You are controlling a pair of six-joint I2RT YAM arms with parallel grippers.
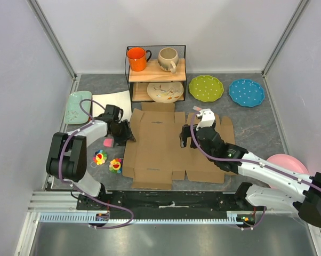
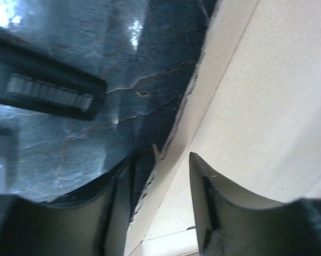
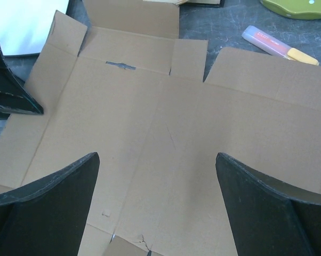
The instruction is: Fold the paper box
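Lying flat and unfolded, the paper box (image 1: 159, 152) covered the middle of the grey table (image 1: 254, 125), its flaps spread out on all sides. The left gripper (image 1: 126, 133) sat at the box's left edge with its fingers (image 2: 115, 208) apart; in the left wrist view one finger was on each side of the raised cardboard edge, with a gap showing, so they straddled it rather than pinched it. The right gripper (image 1: 188, 140) hung over the right half of the box, fingers (image 3: 54, 202) spread wide and holding nothing, the bare cardboard showing between them. A marker (image 3: 279, 46) lay on the table just beyond the far flaps. Near the left arm were two flower toys (image 1: 101, 157) and a small pink block (image 1: 108, 142). Behind it lay a white square plate (image 1: 111, 100) and a pale green dish (image 1: 77, 106). A small rack (image 1: 156, 70) at the back carried an orange mug (image 1: 137, 58) and a beige mug (image 1: 168, 58), with a green plate (image 1: 206, 88) and a blue plate (image 1: 246, 92) to its right.
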